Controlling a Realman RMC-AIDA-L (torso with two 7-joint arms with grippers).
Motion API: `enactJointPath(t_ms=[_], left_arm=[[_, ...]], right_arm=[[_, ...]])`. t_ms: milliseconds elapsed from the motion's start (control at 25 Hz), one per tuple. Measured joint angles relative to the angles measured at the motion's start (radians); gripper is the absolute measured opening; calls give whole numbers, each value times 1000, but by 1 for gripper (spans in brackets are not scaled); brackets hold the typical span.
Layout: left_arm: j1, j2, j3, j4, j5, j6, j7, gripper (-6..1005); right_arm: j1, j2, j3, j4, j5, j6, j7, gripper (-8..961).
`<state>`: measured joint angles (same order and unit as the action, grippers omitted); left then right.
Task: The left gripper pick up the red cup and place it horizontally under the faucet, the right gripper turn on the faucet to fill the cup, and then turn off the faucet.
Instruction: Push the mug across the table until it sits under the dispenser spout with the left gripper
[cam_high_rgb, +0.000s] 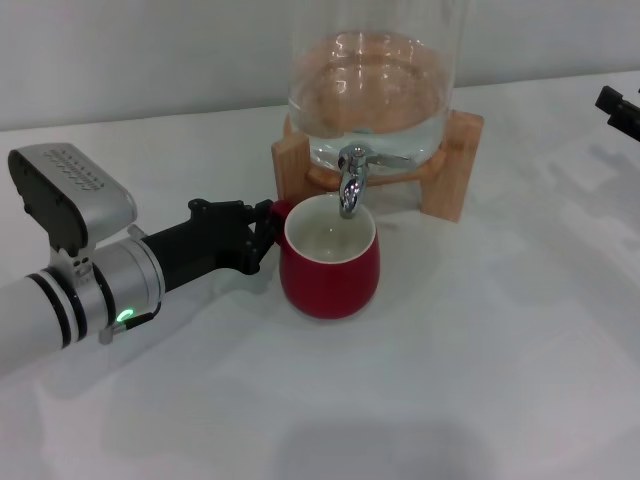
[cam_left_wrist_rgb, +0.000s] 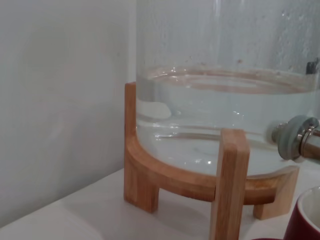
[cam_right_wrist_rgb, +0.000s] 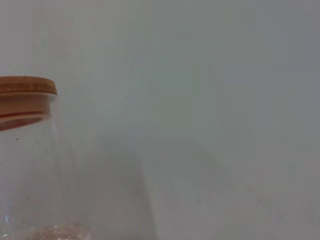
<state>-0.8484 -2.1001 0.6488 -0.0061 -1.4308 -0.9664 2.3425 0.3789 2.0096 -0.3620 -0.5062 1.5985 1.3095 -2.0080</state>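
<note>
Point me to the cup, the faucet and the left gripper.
cup (cam_high_rgb: 330, 285): head view, front of its red body.
faucet (cam_high_rgb: 348, 190): head view, chrome spout.
left gripper (cam_high_rgb: 262, 236): head view, fingertips at the cup's handle.

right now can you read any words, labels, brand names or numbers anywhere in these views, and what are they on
None: no readable text in any view.
Left claw, at the red cup's handle: only a green light on its wrist, no writing.
Glass dispenser, its faucet and wooden stand: plain, no label or brand.
Right claw: only its tip shows at the head view's edge, no label visible.
</note>
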Motion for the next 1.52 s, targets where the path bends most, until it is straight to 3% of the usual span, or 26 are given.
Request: enactJointPath(t_ms=[1120, 1520], left_arm=[[9, 2, 0, 0, 2, -9, -15, 167], [13, 2, 1, 0, 3, -23, -16, 242]], right_arm=[[-5, -2, 0, 0, 0, -3, 0, 798], [-8, -2, 0, 1, 11, -4, 0, 798]])
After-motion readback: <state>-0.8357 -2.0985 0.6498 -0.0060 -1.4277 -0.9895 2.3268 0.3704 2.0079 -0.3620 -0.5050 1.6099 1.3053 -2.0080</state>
